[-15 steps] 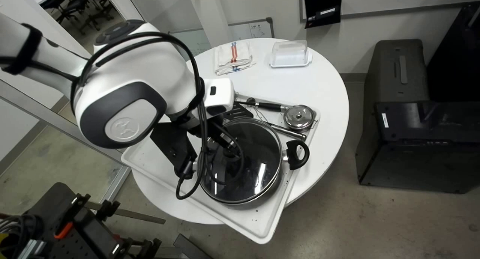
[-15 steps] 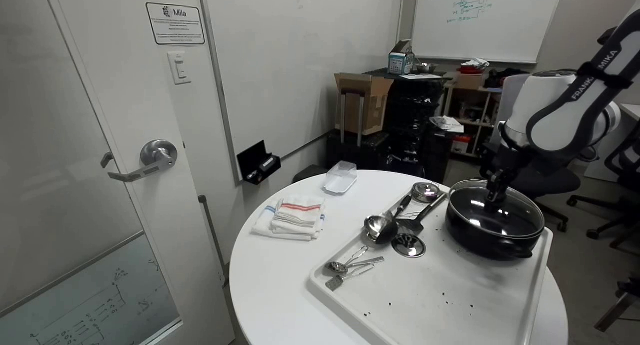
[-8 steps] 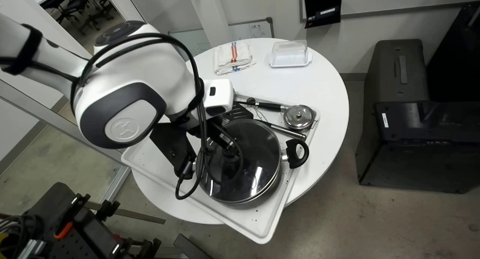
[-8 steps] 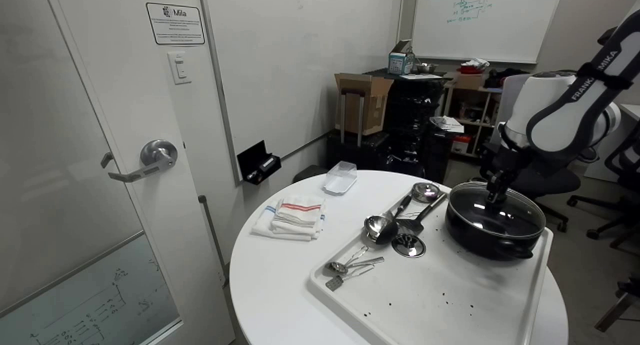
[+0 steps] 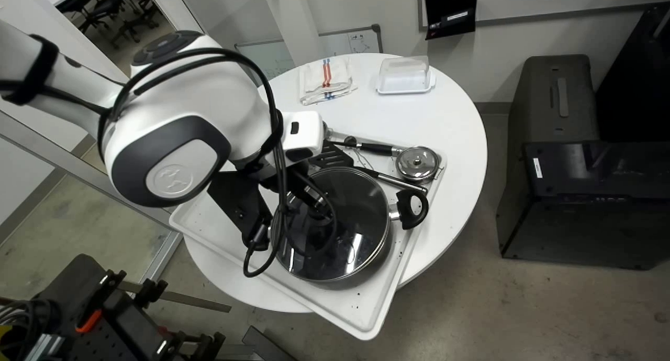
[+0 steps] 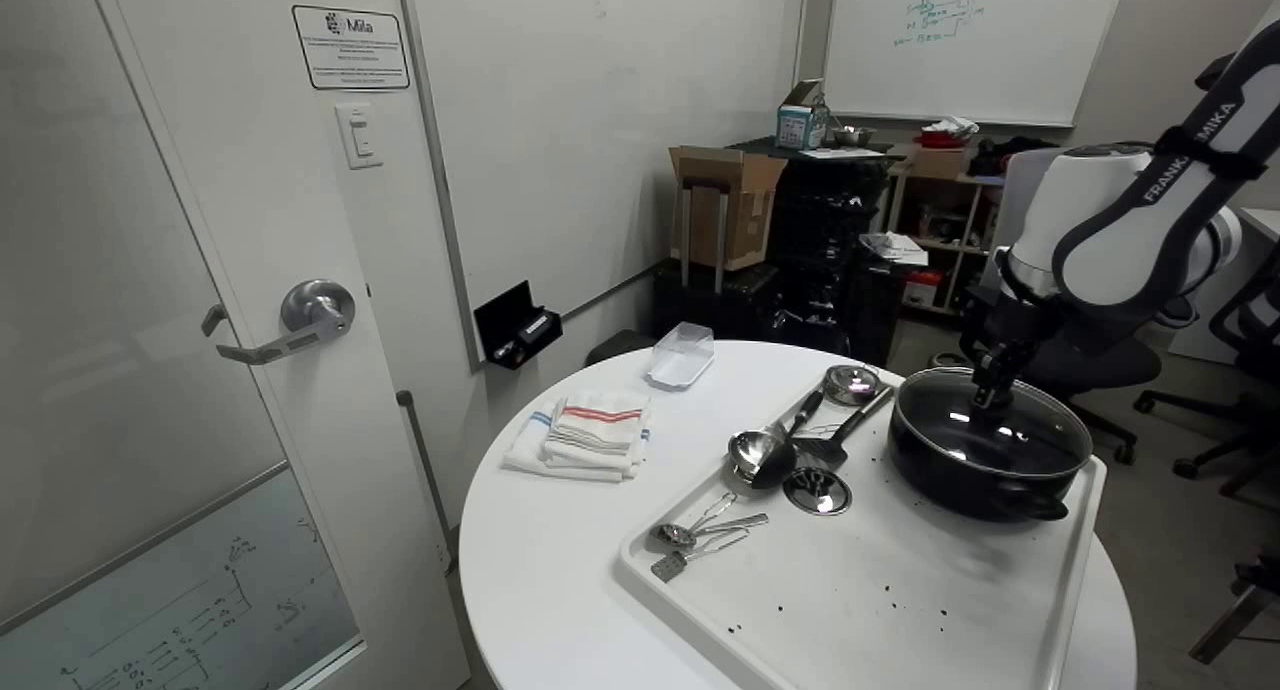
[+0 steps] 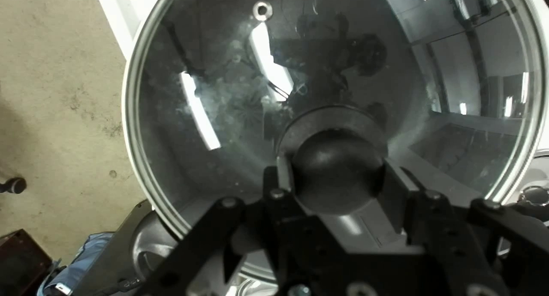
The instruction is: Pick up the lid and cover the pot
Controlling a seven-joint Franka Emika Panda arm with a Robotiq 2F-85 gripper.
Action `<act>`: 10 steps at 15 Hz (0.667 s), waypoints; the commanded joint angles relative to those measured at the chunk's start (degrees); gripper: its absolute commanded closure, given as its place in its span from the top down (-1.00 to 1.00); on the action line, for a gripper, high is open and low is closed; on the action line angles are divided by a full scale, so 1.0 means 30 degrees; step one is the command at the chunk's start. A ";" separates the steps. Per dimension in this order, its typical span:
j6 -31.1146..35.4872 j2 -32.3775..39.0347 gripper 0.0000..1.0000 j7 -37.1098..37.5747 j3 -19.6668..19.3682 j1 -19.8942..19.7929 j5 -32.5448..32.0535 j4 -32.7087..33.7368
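The clear glass lid (image 6: 1045,435) with its metal rim lies over the wide black pot (image 6: 945,475) in both exterior views; it looks level and its rim lines up closely with the pot's. A black loop handle (image 5: 412,209) of the pot sticks out to the right. My gripper (image 6: 993,395) points down at the middle of the lid. In the wrist view my gripper (image 7: 334,171) has its fingers on both sides of the dark round knob (image 7: 336,163), pads against it. The pot's interior shows only dimly through the glass (image 7: 214,64).
The pot stands on a white tray (image 6: 860,590) on a round table (image 6: 560,570). A ladle (image 6: 755,455), a spatula (image 6: 845,435), a small lid (image 6: 817,491) and a small lidded pot (image 6: 851,383) lie beside it. Folded towels (image 6: 585,435) and a clear container (image 6: 682,355) stand farther off.
The lid has shifted slightly with the gripper. The pot's visible handle has moved a little to the left and up in an exterior view.
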 commanded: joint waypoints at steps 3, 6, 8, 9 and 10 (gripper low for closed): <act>0.0086 -0.0346 0.79 0.0036 0.0486 -0.0340 0.0291 -0.0268; 0.0138 -0.0495 1.00 -0.0082 0.0802 -0.0462 0.0351 -0.0349; 0.0101 -0.0671 1.00 -0.0152 0.1028 -0.0559 0.0388 -0.0468; 0.0076 -0.0711 1.00 -0.0178 0.1092 -0.0594 0.0380 -0.0488; 0.0058 -0.0736 1.00 -0.0162 0.1129 -0.0617 0.0384 -0.0505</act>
